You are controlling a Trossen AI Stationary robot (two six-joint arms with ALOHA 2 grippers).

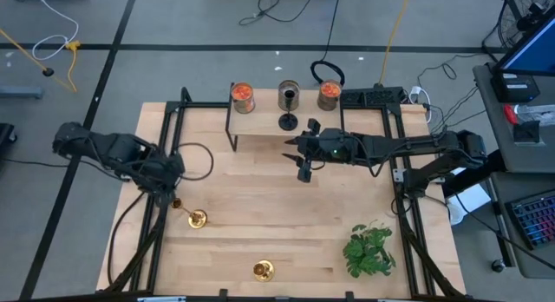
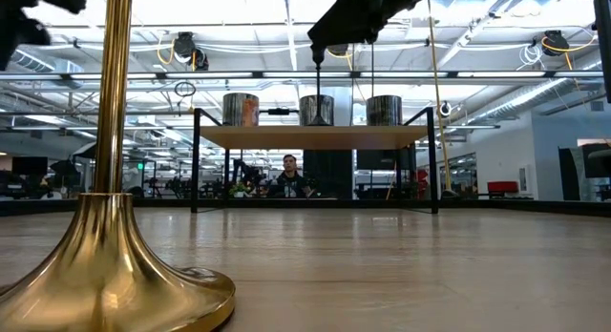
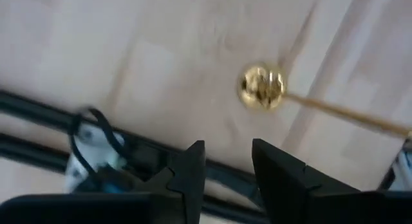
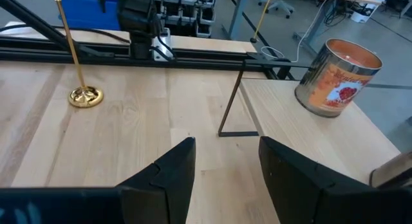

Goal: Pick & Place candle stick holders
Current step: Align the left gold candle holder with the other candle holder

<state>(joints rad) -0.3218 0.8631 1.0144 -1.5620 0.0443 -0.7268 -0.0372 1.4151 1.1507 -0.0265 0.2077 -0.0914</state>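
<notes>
High view: left gripper (image 1: 173, 200) at the table's (image 1: 260, 215) left edge, fingers parted, grasping nothing; gold candle stick holder (image 1: 198, 219) stands just beside it. Second gold holder (image 1: 263, 270) near the front edge. Black holder (image 1: 287, 121) on the raised shelf (image 1: 260, 124) at the back edge, between two orange jars (image 1: 242, 95). Right gripper (image 1: 304, 170) released, empty, in front of the shelf.

Bare light wooden tabletop (image 1: 260, 206) is lying open across the centre. A raised wooden shelf on thin black legs (image 1: 260, 121) is blocking the far edge, carrying three round jars and a black stemmed candle holder (image 1: 287, 121). Two gold brass holders (image 1: 198, 219) (image 1: 263, 270) and a leafy green plant (image 1: 368, 248) are occupying the near side.
</notes>
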